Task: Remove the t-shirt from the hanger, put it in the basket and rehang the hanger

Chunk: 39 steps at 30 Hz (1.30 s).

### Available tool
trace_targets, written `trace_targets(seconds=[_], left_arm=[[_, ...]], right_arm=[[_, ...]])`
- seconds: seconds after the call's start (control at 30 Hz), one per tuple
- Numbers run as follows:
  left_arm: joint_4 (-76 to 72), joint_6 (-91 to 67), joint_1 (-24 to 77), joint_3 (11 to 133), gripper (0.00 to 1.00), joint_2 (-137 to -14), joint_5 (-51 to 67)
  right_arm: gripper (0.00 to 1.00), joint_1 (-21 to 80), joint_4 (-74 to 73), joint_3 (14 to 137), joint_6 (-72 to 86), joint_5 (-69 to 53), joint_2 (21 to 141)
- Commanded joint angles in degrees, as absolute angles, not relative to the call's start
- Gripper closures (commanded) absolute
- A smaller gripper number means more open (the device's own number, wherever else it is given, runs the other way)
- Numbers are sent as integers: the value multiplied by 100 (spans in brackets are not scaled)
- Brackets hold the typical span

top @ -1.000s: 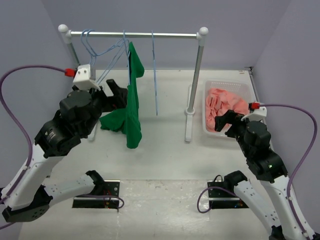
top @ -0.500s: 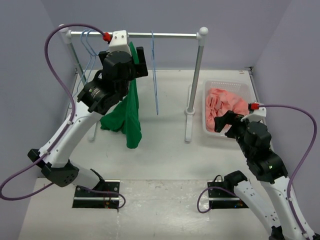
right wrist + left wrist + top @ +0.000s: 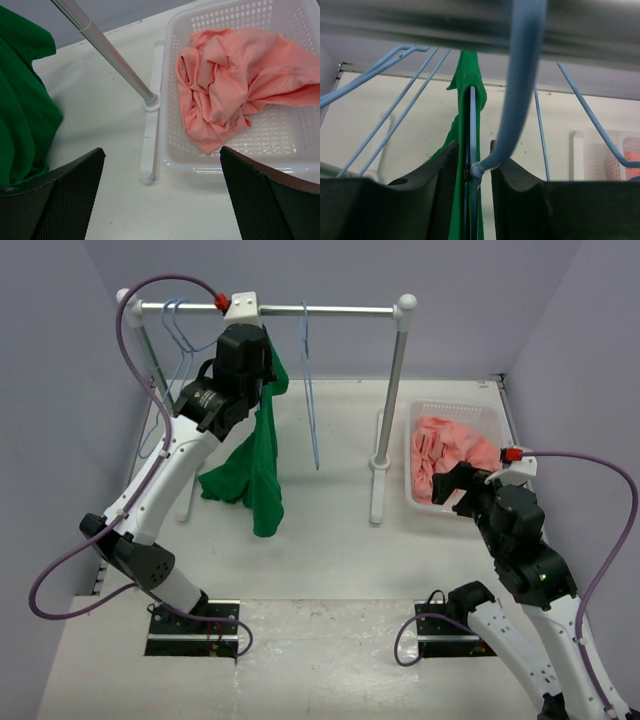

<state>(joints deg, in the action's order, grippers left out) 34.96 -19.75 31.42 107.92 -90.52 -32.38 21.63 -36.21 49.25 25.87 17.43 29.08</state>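
The green t-shirt [image 3: 262, 455] hangs from a light-blue hanger [image 3: 471, 120] on the rail, its lower part bunched to the left. My left gripper [image 3: 258, 365] is raised to the rail. In the left wrist view, the left gripper [image 3: 474, 144] stands narrow around the hanger's neck and the shirt's cloth [image 3: 465, 80], with the hook [image 3: 522, 75] curving over the rail just above. My right gripper [image 3: 450, 483] is well above the table on the right, at the front edge of the basket. The right wrist view shows the right gripper [image 3: 161, 150] wide open and empty, and the shirt's edge [image 3: 22, 100] at far left.
The rail [image 3: 330, 310] rests on two white posts [image 3: 395, 380] with floor feet [image 3: 150, 150]. More light-blue hangers [image 3: 180, 330] hang left of the shirt and one [image 3: 310, 390] hangs right of it. A white basket [image 3: 497, 412] holds pink cloth [image 3: 450, 450].
The left arm moved across from beside the shirt to the rail. Its jaws went from wide open to narrow around the hanger's neck. The right arm stayed still.
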Motion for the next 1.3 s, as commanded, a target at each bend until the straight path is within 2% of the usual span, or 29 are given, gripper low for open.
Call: trace_targets(seconds=[0.0,0.07,0.1,0.13,0.4,0.63,0.73,1.0,1.27], left_arm=[[3278,-1863,3138,11004,69,-9035,-3182],[3270,-1907,3129,10960,83,-8974,-3243],[3252,-1916,3138,10908,97,-8904,-3269],[3226,-1916,3138,10881,100,-8869,-3313],[2997,-1828,3129,11047,100,-8482,-3120],[3418,-1784,3146,11286,100,-8043,-2857],[3489,-1915,3155,10533,100,-7351,-2507],[3682,-2197,3366,9467,100,-5838,-1338],[5334,-2189,3375,8668,100,-4853,-45]], right_arm=[[1,2153,-3612,4922,2549,1977,2874],[1,2153,-3604,4922,2575,1995,2848],[1,2153,-3612,4913,2593,1995,2848],[1,2153,-3612,4913,2601,1986,2839],[1,2153,-3683,4922,2646,1802,2769],[1,2153,-3674,4869,2461,1284,2724],[1,2153,-3595,4825,2321,986,2812],[1,2162,-3226,4772,1970,-60,3120],[1,2687,-2865,4807,1513,-1194,3155]])
